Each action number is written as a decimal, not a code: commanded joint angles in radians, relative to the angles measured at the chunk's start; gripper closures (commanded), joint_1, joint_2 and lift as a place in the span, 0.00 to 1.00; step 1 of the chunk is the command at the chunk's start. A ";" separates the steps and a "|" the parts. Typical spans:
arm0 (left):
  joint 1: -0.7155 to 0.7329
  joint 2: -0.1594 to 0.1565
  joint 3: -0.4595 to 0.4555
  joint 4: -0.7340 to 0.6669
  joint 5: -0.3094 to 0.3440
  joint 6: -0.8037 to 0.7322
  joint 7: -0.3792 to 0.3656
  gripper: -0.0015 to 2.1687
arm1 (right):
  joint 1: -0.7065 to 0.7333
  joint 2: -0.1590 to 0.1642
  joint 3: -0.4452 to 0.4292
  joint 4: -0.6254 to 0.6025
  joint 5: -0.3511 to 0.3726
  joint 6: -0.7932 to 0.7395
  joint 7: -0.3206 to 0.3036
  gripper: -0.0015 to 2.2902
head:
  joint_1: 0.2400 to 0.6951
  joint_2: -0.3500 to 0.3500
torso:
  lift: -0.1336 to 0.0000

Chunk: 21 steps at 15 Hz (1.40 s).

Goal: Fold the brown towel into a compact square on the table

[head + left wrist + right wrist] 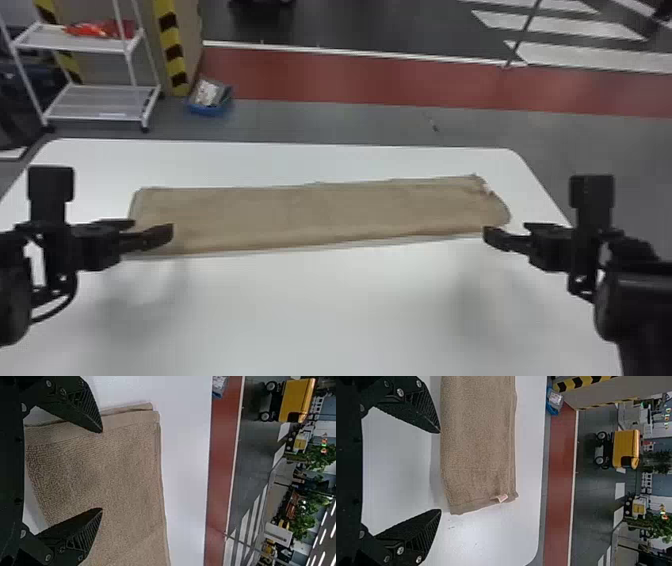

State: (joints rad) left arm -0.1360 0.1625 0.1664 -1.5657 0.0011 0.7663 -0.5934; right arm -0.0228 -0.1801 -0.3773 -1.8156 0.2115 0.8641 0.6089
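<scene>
The brown towel [320, 212] lies as a long, flat strip across the white table [320, 310], its layered edges showing. Over its left end is my left gripper [150, 230]. My right gripper [510, 232] is beside the near corner of its right end. In the left wrist view, my left gripper [102, 470] stands open above the towel [119, 467], holding nothing. The right wrist view has my right gripper [441, 471] open too, its fingers apart near the towel's [478, 439] long edge. A small white tag [502, 498] pokes out at the towel's right end.
Past the table's far edge [280, 145] stand a white shelf rack [100, 102] and a blue bin [210, 102] on the floor. The table's right side edge runs beneath my right arm.
</scene>
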 commanded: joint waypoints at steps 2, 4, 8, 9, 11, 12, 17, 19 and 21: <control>-0.002 0.000 0.012 -0.004 0.007 0.003 0.007 0.10 | -0.003 -0.004 -0.002 0.010 -0.001 -0.003 0.000 0.09 | 1.00 0.29 | 0.08; -0.019 0.000 0.012 -0.002 0.004 0.003 0.040 0.10 | -0.002 -0.004 -0.002 0.010 -0.001 -0.003 0.000 0.09 | 1.00 0.29 | 0.08; -0.057 0.000 -0.002 0.070 -0.001 -0.034 0.093 0.10 | 0.004 -0.004 -0.003 0.010 -0.001 -0.003 0.000 0.09 | 1.00 0.31 | 0.08; -0.070 0.002 -0.008 0.085 -0.004 -0.031 0.092 0.10 | 0.006 -0.004 -0.003 0.010 -0.001 -0.003 0.000 0.09 | 1.00 0.31 | 0.08; -0.080 0.002 -0.011 0.105 -0.006 -0.012 0.092 0.10 | 0.006 -0.004 -0.006 0.010 -0.001 -0.003 0.000 0.09 | 1.00 0.31 | 0.08; -0.086 0.002 -0.014 0.115 -0.006 -0.006 0.092 0.10 | 0.006 -0.002 -0.008 0.009 -0.001 -0.003 0.000 0.09 | 1.00 0.31 | 0.08; -0.096 0.008 -0.016 0.119 -0.009 0.061 0.069 0.29 | 0.004 -0.004 -0.008 0.009 -0.001 -0.003 0.000 0.09 | 1.00 0.31 | 0.08; -0.079 0.006 -0.018 0.111 -0.004 0.068 0.067 0.62 | 0.003 -0.004 -0.006 0.009 -0.001 0.000 0.002 0.09 | 1.00 0.30 | 0.08; -0.071 0.009 -0.014 0.093 0.000 0.110 0.043 0.84 | 0.004 -0.004 -0.008 0.009 -0.001 0.000 0.002 0.09 | 1.00 0.30 | 0.08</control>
State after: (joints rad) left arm -0.2134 0.1702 0.1495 -1.4597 -0.0012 0.8447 -0.5417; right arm -0.0198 -0.1840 -0.3839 -1.8070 0.2101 0.8645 0.6105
